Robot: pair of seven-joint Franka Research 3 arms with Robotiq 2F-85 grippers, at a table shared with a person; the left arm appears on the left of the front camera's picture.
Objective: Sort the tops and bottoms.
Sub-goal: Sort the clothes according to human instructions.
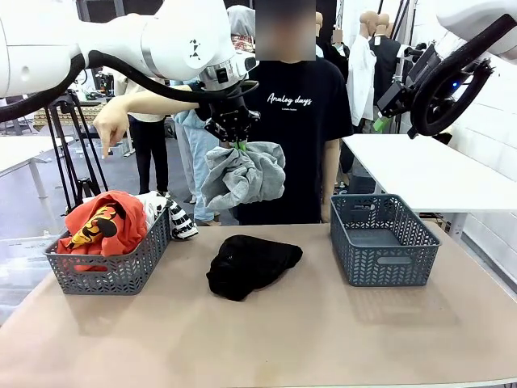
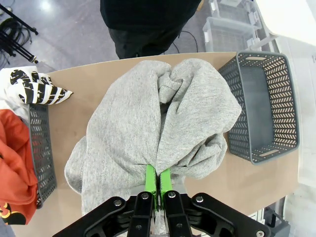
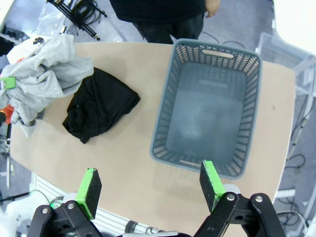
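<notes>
My left gripper [image 1: 240,144] is shut on a light grey top [image 1: 243,175] and holds it bunched in the air above the table's middle; in the left wrist view the grey top [image 2: 148,123] hangs from the closed green pads [image 2: 152,178]. An orange top [image 1: 103,224] with a yellow-black graphic and a white top with black print [image 1: 174,215] lie in the left basket [image 1: 113,269]. The black bottoms [image 1: 249,263] lie crumpled on the table between the baskets. My right gripper [image 3: 150,183] stands open high above the right basket [image 3: 207,103], holding nothing.
The right grey basket [image 1: 382,240] has nothing in it. A person in a black tee [image 1: 295,121] stands at the far side of the brown table [image 1: 266,339]. A white table [image 1: 420,166] is at the back right, a tripod [image 1: 77,153] at the back left.
</notes>
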